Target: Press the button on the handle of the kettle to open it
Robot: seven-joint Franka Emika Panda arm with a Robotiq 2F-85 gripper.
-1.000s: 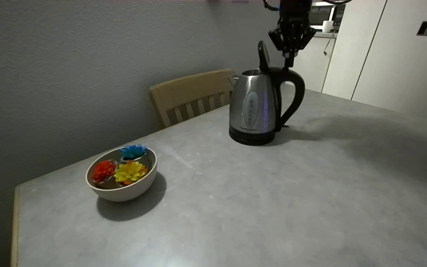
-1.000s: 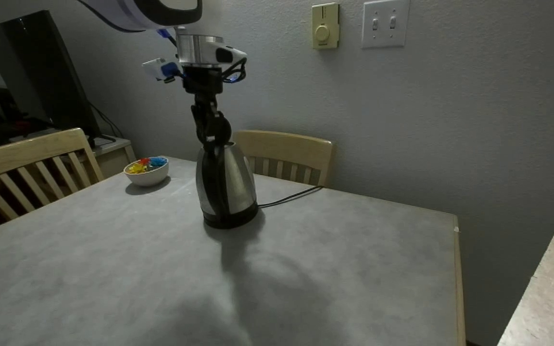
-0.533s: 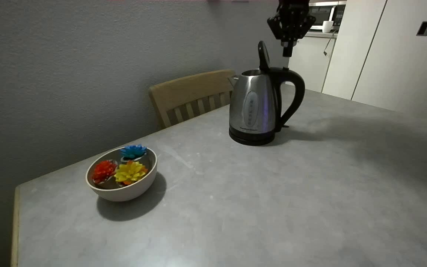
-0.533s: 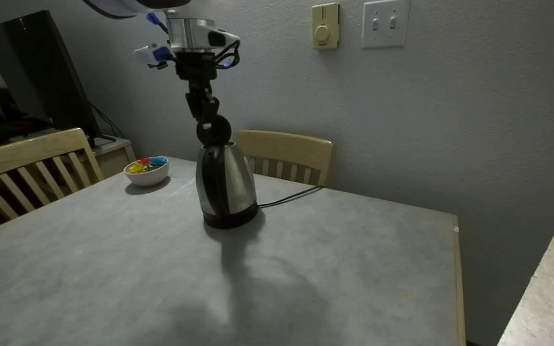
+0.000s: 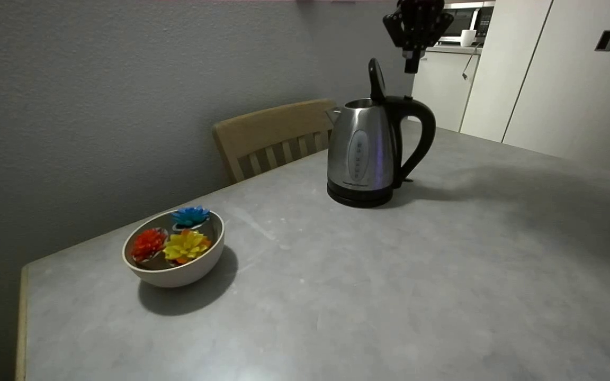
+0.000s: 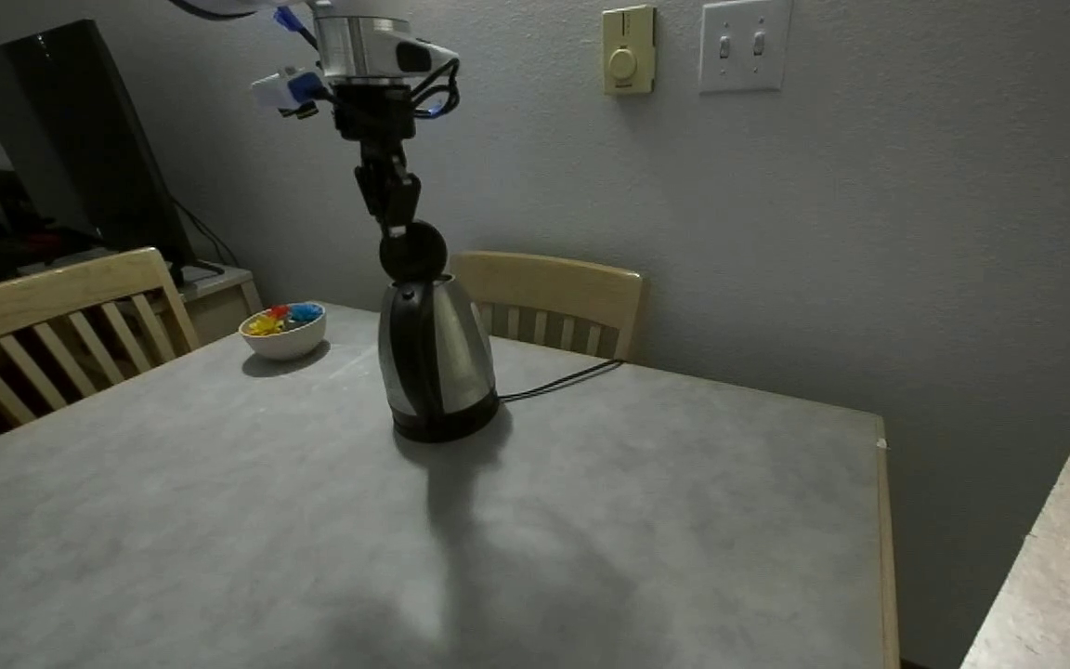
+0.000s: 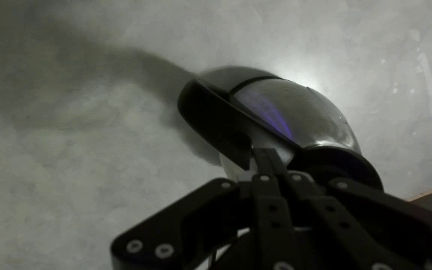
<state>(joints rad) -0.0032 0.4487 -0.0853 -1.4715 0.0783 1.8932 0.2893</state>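
Observation:
The steel kettle (image 5: 375,159) stands upright on the table, and it also shows in an exterior view (image 6: 465,353) and the wrist view (image 7: 294,108). Its black lid (image 5: 376,80) stands raised, nearly vertical. The black handle (image 5: 428,132) faces away from the spout. The button (image 5: 408,98) is a small black bump on top of the handle; it also shows in an exterior view (image 6: 408,293). My gripper (image 5: 412,67) is shut and empty, pointing down, a short way above the button and apart from it. In the wrist view the shut fingertips (image 7: 264,152) hide part of the kettle top.
A white bowl (image 5: 199,270) with colourful flower-like items stands on the grey table (image 5: 389,296). A wooden chair (image 5: 278,124) stands behind the kettle by the wall. A black cord (image 6: 563,381) runs from the kettle base to the table edge.
My gripper has risen from the button at the top of the handle to a clear gap above it. The lid is raised in all frames, and the kettle has not moved.

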